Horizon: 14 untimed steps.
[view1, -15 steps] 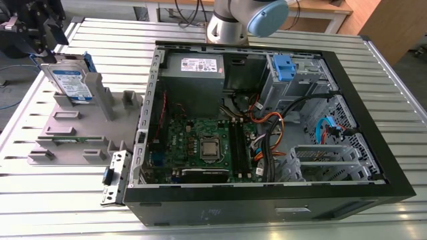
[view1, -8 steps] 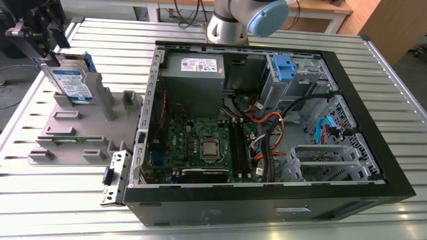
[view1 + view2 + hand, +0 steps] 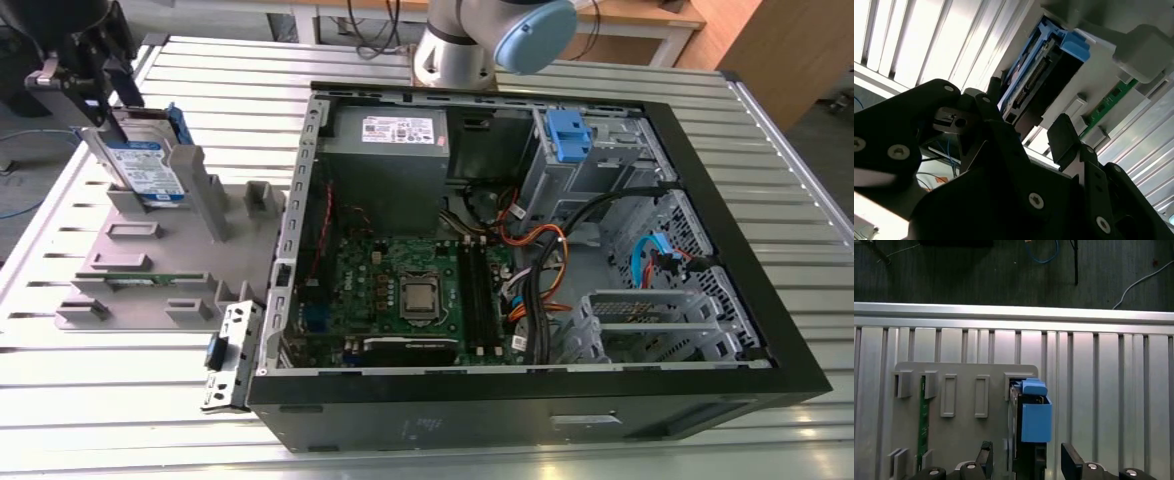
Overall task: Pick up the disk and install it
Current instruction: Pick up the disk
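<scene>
The disk (image 3: 144,168) is being held upright in an edge slot of the grey rack (image 3: 134,255), at the exterior view's left, beside the open case (image 3: 534,400). A green board (image 3: 923,415) is being kept in another slot. The disk's lower part is being hidden by the rack. The gripper (image 3: 1025,447) is being held open above, its fingers (image 3: 985,455) being spread either side of the disk, untouching. Bare ribbed table (image 3: 1104,390) is being left beside the slot.
</scene>
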Each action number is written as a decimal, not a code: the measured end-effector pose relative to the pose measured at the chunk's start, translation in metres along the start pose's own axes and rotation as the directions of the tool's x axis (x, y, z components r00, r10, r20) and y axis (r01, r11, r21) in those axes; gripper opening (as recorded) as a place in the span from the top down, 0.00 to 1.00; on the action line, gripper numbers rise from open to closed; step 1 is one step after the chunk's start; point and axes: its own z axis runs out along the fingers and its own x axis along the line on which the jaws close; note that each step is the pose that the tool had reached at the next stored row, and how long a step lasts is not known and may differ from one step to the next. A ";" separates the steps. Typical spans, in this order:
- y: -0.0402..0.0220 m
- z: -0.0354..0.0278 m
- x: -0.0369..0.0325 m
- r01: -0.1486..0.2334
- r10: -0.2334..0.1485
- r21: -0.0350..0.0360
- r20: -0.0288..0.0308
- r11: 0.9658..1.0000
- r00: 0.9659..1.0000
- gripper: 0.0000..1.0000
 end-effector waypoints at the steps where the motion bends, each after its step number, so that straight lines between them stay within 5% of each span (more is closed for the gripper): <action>1: 0.0000 0.0017 0.0001 0.004 -0.004 0.000 0.000 1.000 1.000 0.36; 7: 0.0000 0.0108 0.0001 0.025 -0.025 0.002 -0.001 1.000 1.000 0.36; 14: -0.0002 0.0117 -0.0022 0.026 -0.026 0.002 -0.001 1.000 1.000 0.36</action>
